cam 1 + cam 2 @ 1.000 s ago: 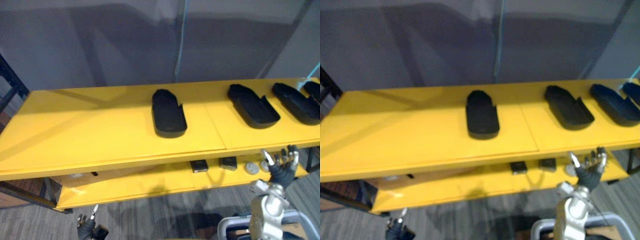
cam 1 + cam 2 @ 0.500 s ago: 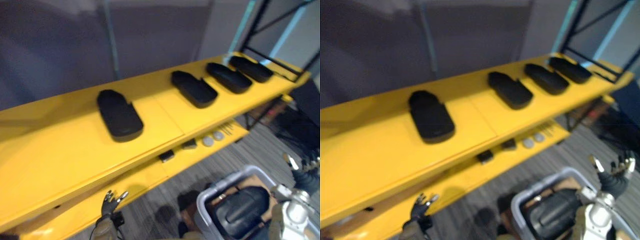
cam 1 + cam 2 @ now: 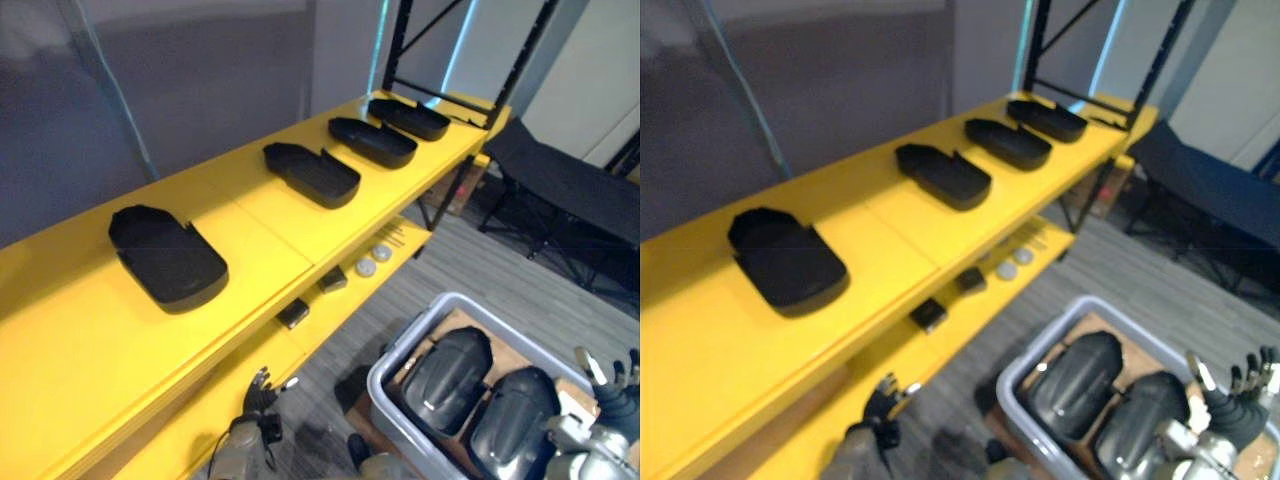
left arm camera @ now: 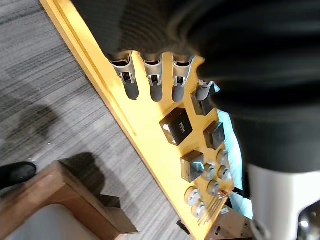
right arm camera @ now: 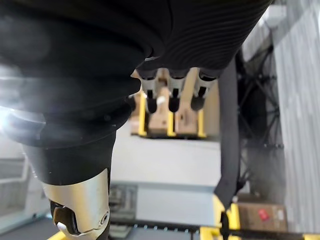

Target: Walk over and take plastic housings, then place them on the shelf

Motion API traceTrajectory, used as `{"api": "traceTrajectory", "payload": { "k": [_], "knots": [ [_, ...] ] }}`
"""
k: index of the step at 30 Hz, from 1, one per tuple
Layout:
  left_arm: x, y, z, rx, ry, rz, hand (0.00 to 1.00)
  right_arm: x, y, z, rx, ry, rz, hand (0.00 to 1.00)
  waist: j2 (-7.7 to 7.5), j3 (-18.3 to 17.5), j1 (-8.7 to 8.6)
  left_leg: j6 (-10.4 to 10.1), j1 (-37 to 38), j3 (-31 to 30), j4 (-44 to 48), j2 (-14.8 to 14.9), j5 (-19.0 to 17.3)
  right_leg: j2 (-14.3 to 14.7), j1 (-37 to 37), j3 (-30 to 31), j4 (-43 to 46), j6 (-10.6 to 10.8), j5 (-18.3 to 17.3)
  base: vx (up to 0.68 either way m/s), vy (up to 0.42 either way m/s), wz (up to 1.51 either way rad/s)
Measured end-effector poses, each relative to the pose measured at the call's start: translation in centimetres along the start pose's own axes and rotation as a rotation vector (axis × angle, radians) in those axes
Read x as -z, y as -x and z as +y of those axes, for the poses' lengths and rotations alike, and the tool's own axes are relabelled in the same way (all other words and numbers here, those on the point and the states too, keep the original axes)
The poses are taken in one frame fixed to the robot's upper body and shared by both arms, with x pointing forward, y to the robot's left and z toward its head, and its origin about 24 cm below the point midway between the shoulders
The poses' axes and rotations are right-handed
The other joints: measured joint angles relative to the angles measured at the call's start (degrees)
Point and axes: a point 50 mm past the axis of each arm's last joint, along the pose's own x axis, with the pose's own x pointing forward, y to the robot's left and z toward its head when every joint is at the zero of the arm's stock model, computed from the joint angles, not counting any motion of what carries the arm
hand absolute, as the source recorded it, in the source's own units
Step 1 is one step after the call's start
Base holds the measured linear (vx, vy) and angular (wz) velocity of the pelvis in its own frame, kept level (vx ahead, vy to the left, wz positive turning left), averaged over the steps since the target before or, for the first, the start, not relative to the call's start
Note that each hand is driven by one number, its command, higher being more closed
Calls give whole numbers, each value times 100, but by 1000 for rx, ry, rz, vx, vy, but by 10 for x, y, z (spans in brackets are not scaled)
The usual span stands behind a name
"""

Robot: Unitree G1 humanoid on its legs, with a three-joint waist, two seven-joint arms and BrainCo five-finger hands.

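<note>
Left hand (image 3: 262, 392), low before the shelf, and right hand (image 3: 1232, 410), beside the grey bin (image 3: 405, 335), are empty with fingers loosely straight. Two black plastic housings (image 3: 447, 368) lie in that bin. Four more housings (image 3: 168, 257) sit spaced along the yellow shelf (image 3: 90, 340), with small parts (image 3: 333, 280) on the level below.

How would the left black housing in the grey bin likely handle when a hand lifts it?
The housing looks like a rigid moulded shell, so probably stiff and light for its bulk. Its domed, glossy back may slip in a grasp. It lies close beside its neighbour in the grey bin, so lifting it could shift that one.
</note>
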Motion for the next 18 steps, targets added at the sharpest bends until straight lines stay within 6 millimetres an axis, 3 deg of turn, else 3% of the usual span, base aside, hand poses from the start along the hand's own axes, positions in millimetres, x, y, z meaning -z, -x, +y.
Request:
{"api": "traceTrajectory", "payload": {
  "k": [1, 3, 4, 5, 7, 10, 12, 13, 18],
  "knots": [
    [5, 2, 4, -14, 3, 13, 0, -1, 0, 1, -6, -3, -7, 0, 5, -2, 12, 39, -84, -241, 158, 14, -36, 4, -21, 2, -4, 0, 0, 51, -161, -10],
    [18, 8, 25, -93, 43, 49, 0, -5, -8, 16, -55, -33, -35, 0, 66, 48, 204, 532, -584, -2110, 1054, 32, -325, 145, -127, 257, 102, -9, -7, 24, -249, -54],
    [24, 12, 33, -125, 62, 64, 0, -6, -11, 23, -79, -46, -47, 0, 101, 72, 265, 653, -670, -2498, 1253, 8, -414, 202, -167, 354, 155, -61, -43, -70, -132, -92],
    [35, 19, 49, -188, 93, 90, 0, -9, -17, 37, -131, -71, -64, 0, 144, 66, 397, 733, -772, -3128, 1517, -67, -530, 319, -283, 584, 234, -75, -58, -88, -65, -82],
    [50, 31, 69, -262, 141, 127, 0, -15, -24, 55, -184, -108, -90, 0, 236, 35, 557, 672, -835, -3676, 1626, -157, -696, 441, -461, 806, 315, -60, -48, -106, -41, -73],
    [60, 37, 78, -302, 148, 140, 0, -21, -31, 71, -215, -144, -121, 0, 310, 22, 721, 475, -829, -3619, 1235, -182, -999, 439, -793, 822, 479, 32, 14, -113, 87, -11],
    [56, 35, 80, -310, 151, 120, 0, -21, -30, 83, -235, -160, -114, 0, 190, 129, 838, 395, -831, -3610, 1069, -274, -1091, 355, -894, 830, 520, 144, 130, -142, 94, -5],
    [59, 37, 82, -323, 164, 125, 0, -21, -28, 87, -253, -161, -111, 0, 153, 162, 934, 397, -818, -3550, 1087, -306, -1091, 327, -899, 815, 519, 102, 158, -102, 46, -12],
    [60, 36, 79, -326, 186, 119, 0, -24, -28, 85, -256, -158, -121, 0, 88, 131, 934, 405, -831, -3567, 1095, -356, -1068, 262, -892, 783, 506, 80, 172, -38, 8, 0]
  ]
}}
